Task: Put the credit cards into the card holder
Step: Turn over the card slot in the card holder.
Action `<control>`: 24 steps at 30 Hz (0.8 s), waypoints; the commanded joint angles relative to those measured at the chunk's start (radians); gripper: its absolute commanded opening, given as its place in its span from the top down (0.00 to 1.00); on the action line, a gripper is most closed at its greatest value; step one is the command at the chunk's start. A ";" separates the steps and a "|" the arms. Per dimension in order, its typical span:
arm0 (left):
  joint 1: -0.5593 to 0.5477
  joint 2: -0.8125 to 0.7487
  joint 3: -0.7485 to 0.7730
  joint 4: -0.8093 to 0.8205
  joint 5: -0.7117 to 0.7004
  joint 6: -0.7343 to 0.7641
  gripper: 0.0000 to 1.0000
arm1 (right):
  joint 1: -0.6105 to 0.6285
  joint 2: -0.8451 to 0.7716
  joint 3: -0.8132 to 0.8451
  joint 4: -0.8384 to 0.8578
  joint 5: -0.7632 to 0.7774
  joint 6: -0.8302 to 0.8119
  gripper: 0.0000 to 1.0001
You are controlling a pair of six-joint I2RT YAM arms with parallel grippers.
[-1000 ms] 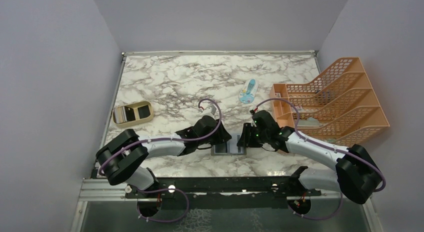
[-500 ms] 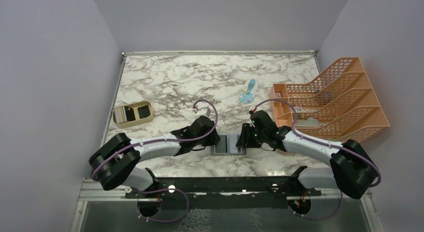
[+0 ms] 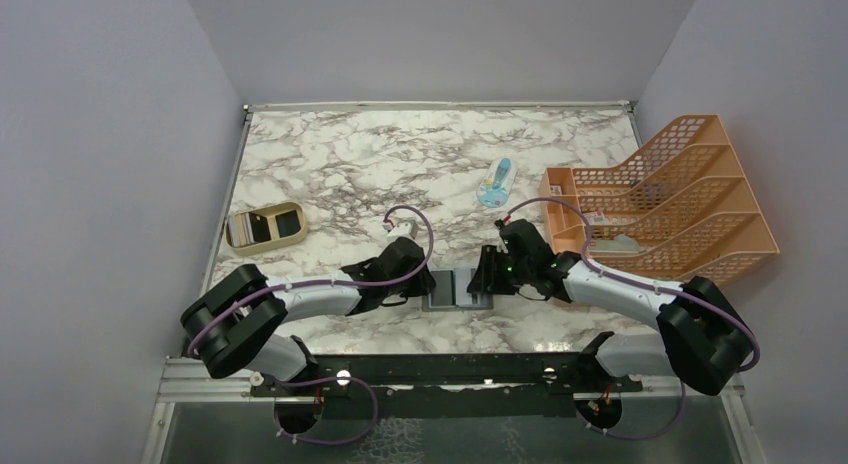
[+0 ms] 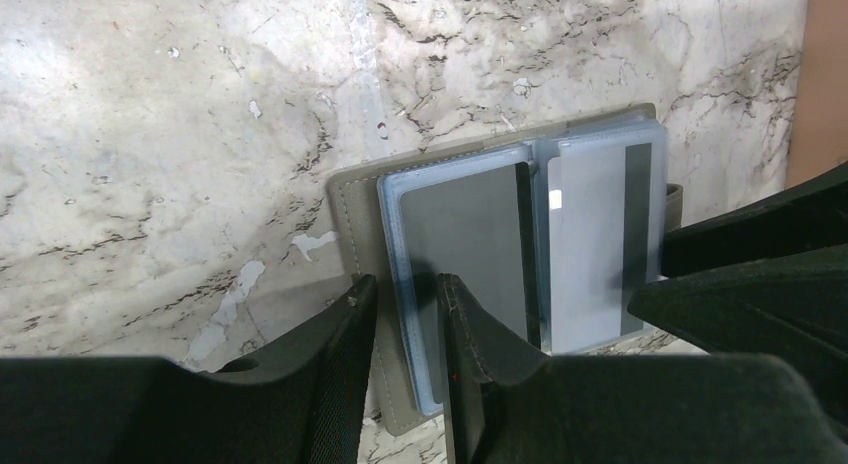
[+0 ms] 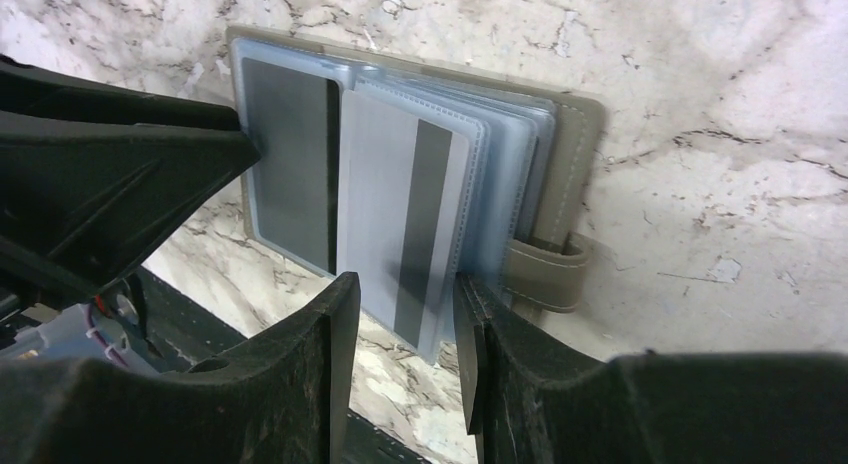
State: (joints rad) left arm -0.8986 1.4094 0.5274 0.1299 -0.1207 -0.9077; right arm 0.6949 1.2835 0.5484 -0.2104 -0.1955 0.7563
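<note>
Left wrist view shows the card holder [image 4: 352, 214] lying open and flat on the table [image 4: 150, 134]. A dark card [image 4: 465, 249] sits in the holder's left pocket. A striped card [image 4: 595, 244] sits in its right pocket. The left gripper [image 4: 405, 294] is at the holder's left edge, with only a small gap between its jaws. The right gripper [image 5: 403, 289] is over the holder's right half, near the tab clasp [image 5: 545, 274], and its jaws are a bit wider. I think both are there to hold the holder open and flat so cards slide in. I cannot tell if either one pinches anything.
</note>
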 commanded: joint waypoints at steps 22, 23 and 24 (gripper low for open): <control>0.000 0.013 -0.052 0.093 0.100 -0.080 0.69 | 0.006 -0.038 0.003 0.133 -0.160 0.009 0.57; 0.000 0.010 -0.052 0.094 0.098 -0.081 0.69 | 0.006 -0.039 0.004 0.137 -0.166 0.009 0.57; 0.001 0.005 -0.052 0.091 0.099 -0.083 0.69 | 0.006 -0.041 0.003 0.142 -0.172 0.009 0.57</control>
State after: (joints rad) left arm -0.8978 1.4300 0.4973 0.2283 -0.0452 -0.9779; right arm 0.6949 1.2610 0.5465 -0.1238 -0.3099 0.7635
